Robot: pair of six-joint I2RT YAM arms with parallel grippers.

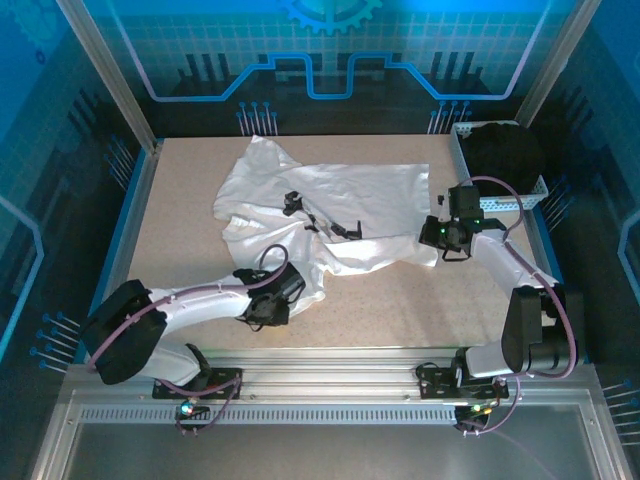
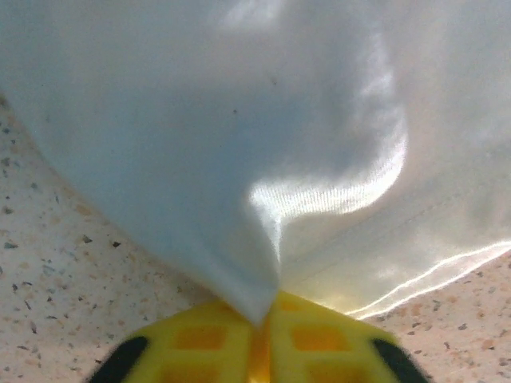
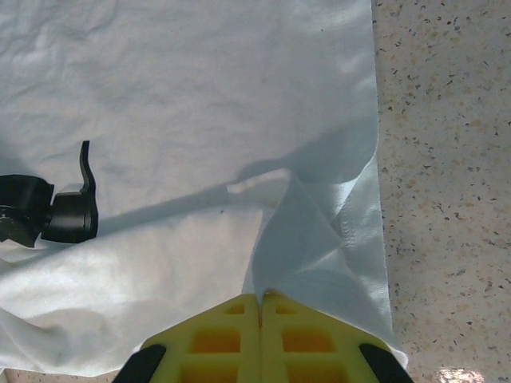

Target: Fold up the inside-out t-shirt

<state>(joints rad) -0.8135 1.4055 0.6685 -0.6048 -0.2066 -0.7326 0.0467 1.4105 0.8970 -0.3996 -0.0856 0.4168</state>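
my left claw (image 2: 262,319) is pinched shut on the near edge of the t-shirt (image 2: 200,144). the white cloth is drawn up to a point between the yellow pads (image 2: 200,339), and a stitched hem runs off just beside it. from above, this claw (image 1: 268,300) sits at the near left of the shirt, low over the table (image 1: 420,300).

my right claw (image 3: 261,297) is also closed, holding a small raised fold at the shirt's right edge, with bare table just beyond the hem. in the overhead view it (image 1: 440,235) is at the right side of the cloth, well apart from the left one.

the t-shirt (image 1: 340,200) lies rumpled across the middle of the table and spreads away from both claws toward the far left. i judge it thin, light and limp. it should sag between my two holds, crease easily and slide on itself. the hems and corners look like the best places to grip, since the doubled stitching gives the pads more to bite on.

a small black piece (image 3: 56,211) rests on the cloth, and i cannot tell what it is. in the far right corner a basket (image 1: 462,150) holds a black garment (image 1: 505,150), apart from the shirt.
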